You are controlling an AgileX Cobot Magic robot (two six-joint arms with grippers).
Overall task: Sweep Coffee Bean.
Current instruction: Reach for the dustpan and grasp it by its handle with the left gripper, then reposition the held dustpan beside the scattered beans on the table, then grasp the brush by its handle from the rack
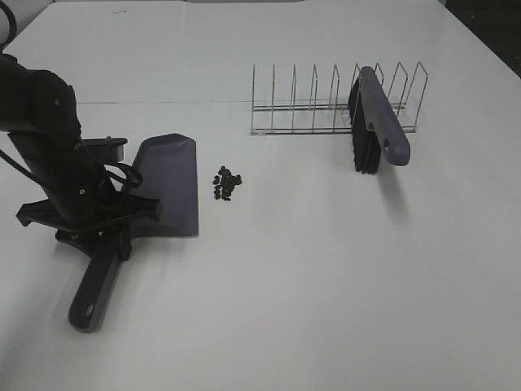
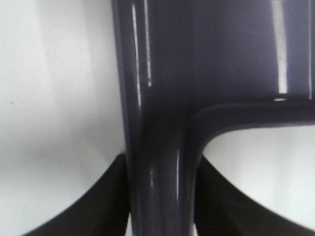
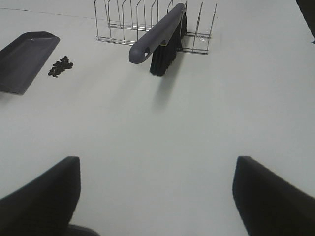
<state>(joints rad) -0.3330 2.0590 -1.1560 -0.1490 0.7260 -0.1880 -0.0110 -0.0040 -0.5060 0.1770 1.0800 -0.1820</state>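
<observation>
- Left gripper [image 1: 112,230] is clamped tight on the handle of the grey-purple dustpan [image 1: 171,183]; in the left wrist view both dark fingers [image 2: 98,206] press against the handle's sides, nothing else in the grip
- Dustpan [image 2: 206,59] lies flat on the white table [image 1: 326,285], left side of the exterior view, with its handle running toward the near edge
- Coffee beans [image 1: 227,184] sit in one small tight cluster on the table just right of the dustpan's right edge, not touching it; none are visible in the pan
- Brush [image 1: 376,114] is propped in the wire rack [image 1: 293,106] toward its right end, black bristles hanging down, well apart from the beans
- Right gripper [image 3: 157,196] hangs above bare table with its jaws spread wide, holding nothing; its view takes in the beans [image 3: 60,67], the dustpan [image 3: 24,56], the brush [image 3: 157,37] and the rack [image 3: 113,19]
</observation>
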